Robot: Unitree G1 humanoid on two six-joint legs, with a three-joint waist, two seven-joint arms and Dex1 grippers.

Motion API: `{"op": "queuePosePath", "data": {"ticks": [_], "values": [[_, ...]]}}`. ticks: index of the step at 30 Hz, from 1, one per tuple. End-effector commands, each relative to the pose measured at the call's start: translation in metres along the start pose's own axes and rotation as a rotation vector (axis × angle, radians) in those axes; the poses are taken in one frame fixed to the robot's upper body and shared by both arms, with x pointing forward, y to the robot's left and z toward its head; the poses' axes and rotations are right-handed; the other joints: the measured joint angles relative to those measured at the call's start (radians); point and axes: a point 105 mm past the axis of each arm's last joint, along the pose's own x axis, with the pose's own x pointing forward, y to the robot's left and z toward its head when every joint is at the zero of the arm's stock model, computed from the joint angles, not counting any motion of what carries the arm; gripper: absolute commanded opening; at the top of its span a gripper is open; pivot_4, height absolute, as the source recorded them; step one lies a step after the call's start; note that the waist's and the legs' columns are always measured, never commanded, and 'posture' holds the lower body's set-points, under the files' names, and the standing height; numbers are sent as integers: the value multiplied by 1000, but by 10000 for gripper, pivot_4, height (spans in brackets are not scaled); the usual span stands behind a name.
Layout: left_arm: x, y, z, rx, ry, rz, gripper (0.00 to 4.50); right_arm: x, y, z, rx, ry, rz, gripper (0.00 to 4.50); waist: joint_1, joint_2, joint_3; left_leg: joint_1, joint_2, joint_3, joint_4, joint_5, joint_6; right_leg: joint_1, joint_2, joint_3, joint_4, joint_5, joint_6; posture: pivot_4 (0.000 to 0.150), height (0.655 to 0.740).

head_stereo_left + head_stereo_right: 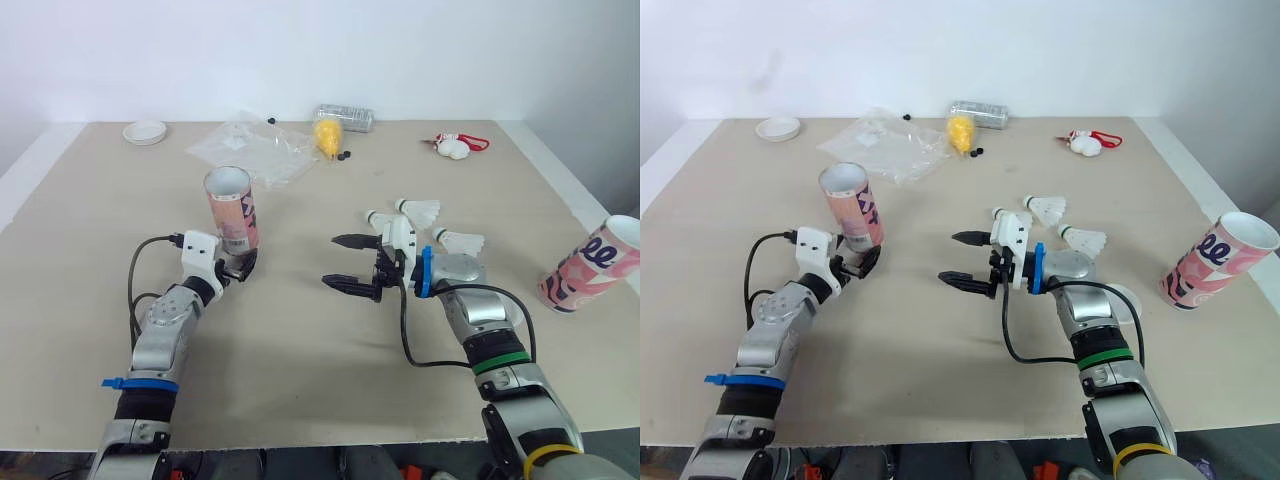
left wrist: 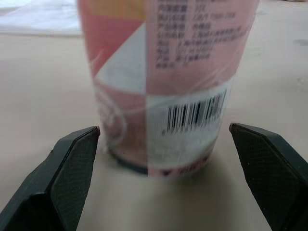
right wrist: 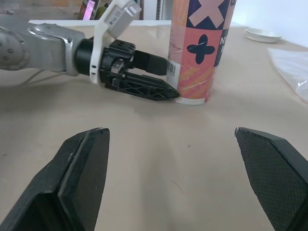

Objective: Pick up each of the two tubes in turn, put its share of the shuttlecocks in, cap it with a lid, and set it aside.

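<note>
Left hand (image 1: pixel 240 267) flanks upright pink cylindrical tube (image 1: pixel 232 208); fingers spread.

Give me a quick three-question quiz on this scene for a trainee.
1. True or false: the left hand has lifted the upright pink cardboard tube off the beige table.
2. Multiple choice: the right hand is A) open and empty, B) shut on a shuttlecock, C) holding a lid.
3. Short answer: on which side of the table is the second pink patterned tube?
Key: 1 false, it stands on the table between the open fingers. 2 A. 3 the robot's right.
</note>
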Motion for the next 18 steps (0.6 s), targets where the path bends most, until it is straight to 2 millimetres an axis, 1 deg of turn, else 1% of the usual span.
{"op": "queuePosePath", "data": {"ticks": [1,7,11,18], "values": [[5,6,7,41,-22,-9,45000,-4,-7,15,-57,-35,-30,44638,0,0,0,0,0,0,0,0,0,0,0,0,0,0,0,1500,7400],[21,11,3,65,9,-37,45000,-4,-7,17,-31,-53,-41,44638,0,0,0,0,0,0,0,0,0,0,0,0,0,0,0,1500,7400],[30,16,4,84,9,-47,45000,-2,-6,18,0,-66,-55,44638,0,0,0,0,0,0,0,1,-1,0,0,0,0,0,1,1500,7400],[35,18,1,87,11,-66,45000,-2,-7,18,4,-67,-79,44638,0,0,0,0,0,0,0,1,-1,0,0,0,0,0,1,1500,7400]]}}
